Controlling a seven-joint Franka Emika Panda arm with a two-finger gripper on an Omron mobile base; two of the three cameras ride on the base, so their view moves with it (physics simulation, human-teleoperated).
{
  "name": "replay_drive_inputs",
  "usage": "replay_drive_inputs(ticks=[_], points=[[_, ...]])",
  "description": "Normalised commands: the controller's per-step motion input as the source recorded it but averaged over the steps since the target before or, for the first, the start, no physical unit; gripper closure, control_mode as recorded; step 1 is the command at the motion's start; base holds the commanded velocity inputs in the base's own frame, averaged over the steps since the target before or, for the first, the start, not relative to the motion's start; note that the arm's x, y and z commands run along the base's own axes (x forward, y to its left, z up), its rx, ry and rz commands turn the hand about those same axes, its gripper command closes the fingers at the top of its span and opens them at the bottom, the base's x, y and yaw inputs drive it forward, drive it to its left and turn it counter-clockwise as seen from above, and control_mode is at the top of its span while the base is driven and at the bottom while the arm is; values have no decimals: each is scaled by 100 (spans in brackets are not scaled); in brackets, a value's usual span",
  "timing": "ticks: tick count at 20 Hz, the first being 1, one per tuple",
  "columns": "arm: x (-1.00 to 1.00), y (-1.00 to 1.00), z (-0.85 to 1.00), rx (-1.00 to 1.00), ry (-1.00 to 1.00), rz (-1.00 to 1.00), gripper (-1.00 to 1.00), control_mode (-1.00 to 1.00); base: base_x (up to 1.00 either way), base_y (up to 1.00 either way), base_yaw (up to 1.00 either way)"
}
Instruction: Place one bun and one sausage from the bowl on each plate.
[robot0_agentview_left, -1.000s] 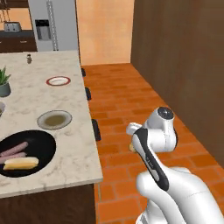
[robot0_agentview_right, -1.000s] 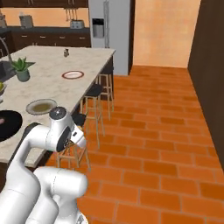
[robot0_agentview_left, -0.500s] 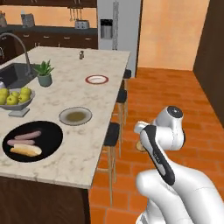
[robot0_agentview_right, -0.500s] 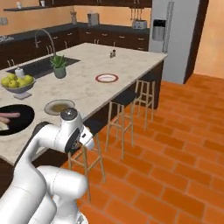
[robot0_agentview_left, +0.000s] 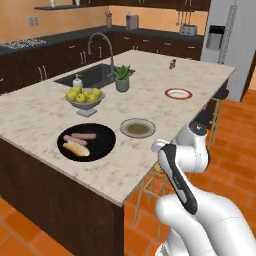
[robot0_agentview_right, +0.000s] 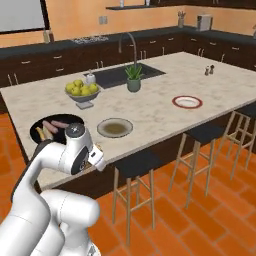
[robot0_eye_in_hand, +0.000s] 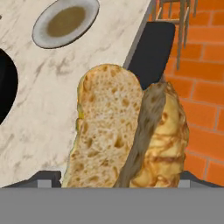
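Pinching an oblong golden-tan split bun (robot0_eye_in_hand: 127, 131) at frame centre between widely spread dark fingers (robot0_eye_in_hand: 46, 179), grey-rimmed brown-centred plate (robot0_eye_in_hand: 65, 22) upper left.

Light: you get even, warm, fairly bright rendered light across both base views.
Shadows: faint and soft under the stools (robot0_agentview_right: 134, 170); no glare.
Worktop (robot0_agentview_left: 45, 117): pale, evenly lit.
Sharpness: coarse and slightly soft; small things far back look blurry, perhaps from low resolution.
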Motion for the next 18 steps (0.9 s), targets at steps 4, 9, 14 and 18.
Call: replay_drive_inputs(ticks=[4,9,14,18], points=[[0,0,0,0,0,0,100,100,27,-60,60],[0,0,0,0,0,0,100,100,43,-79,40],[0,0,0,0,0,0,100,100,68,-37,16],[0,0,0,0,0,0,100,100,82,49,0]])
